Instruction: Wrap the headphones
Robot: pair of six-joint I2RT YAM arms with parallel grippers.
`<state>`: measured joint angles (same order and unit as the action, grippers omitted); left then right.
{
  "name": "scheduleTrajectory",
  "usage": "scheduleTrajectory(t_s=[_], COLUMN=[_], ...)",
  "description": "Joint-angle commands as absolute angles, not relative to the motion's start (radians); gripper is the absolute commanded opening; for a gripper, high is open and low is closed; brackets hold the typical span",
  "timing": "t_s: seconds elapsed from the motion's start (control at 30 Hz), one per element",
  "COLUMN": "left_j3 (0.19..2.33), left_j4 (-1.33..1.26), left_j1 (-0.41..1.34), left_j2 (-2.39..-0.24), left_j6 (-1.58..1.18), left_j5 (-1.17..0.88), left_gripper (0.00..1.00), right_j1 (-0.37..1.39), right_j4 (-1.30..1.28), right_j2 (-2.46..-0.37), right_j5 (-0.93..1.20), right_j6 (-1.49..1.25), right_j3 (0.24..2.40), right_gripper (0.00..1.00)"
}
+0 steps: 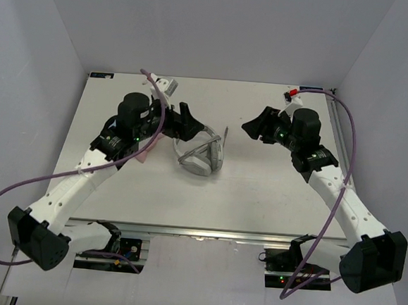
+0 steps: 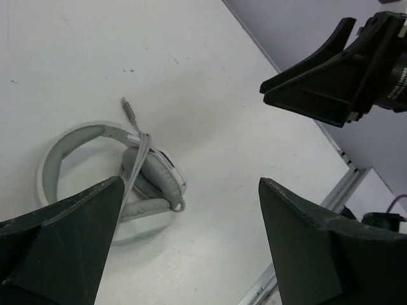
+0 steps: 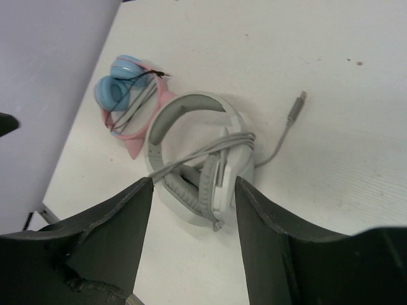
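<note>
The white-and-grey headphones (image 1: 200,154) lie flat on the table's middle with the ear cups folded together. The grey cable is looped across the cups (image 3: 210,149), and its plug end (image 3: 296,107) lies loose on the table beside them. My left gripper (image 1: 195,126) is open and empty, hovering just left of the headband. In the left wrist view the headphones (image 2: 95,175) sit by my left finger (image 2: 76,235). My right gripper (image 1: 248,127) is open and empty, hovering apart to the right. In its wrist view the open gripper (image 3: 193,184) frames the cups.
A blue-and-pink pair of headphones (image 3: 127,95) with thin dark loops lies next to the headband on its left, mostly under my left arm in the top view (image 1: 141,155). Grey walls enclose the table (image 1: 271,193). A metal rail (image 1: 212,232) runs along its near edge.
</note>
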<state>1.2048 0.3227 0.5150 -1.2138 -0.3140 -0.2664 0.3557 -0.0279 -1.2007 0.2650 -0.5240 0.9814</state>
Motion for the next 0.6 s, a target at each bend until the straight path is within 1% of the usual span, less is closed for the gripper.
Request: scheduleTrajectory(t_s=[0.0,0.03,0.2,0.27,0.33,0.43,0.57], left_j3=[0.997,0.973,0.848,0.798,0.779,0.718,0.64], left_j4=[0.09,0.072,0.037,0.038,0.025,-0.093,-0.172], left_j1=[0.533,0.536,0.618,0.657,0.667,0.666,0.667], left_j2=[-1.072,-1.058,-1.037,-1.015,-0.999,-0.936,-0.879], left_j6=[-0.456,-0.459,-0.437,-0.401,-0.395,-0.397,-0.39], left_j5=[-0.334,-0.334,-0.289,-0.224,-0.181,-0.205,-0.21], left_gripper=[0.98,0.98,0.98,0.98,0.98,0.98,0.98], right_j1=[0.417,0.429,0.495,0.52,0.525,0.528,0.535], right_j4=[-0.226,-0.228,-0.179,-0.201,-0.207,-0.197,-0.229], right_j2=[-1.131,-1.108,-1.001,-0.963,-0.907,-0.838,-0.813], right_j5=[0.097,0.093,0.089,0.018,0.006,0.007,0.001], right_j6=[-0.372,-0.366,-0.407,-0.408,-0.409,-0.417,-0.4], right_j3=[0.947,0.918,0.823,0.811,0.792,0.752,0.732], right_gripper=[0.73,0.78,0.91,0.9,0.9,0.9,0.9])
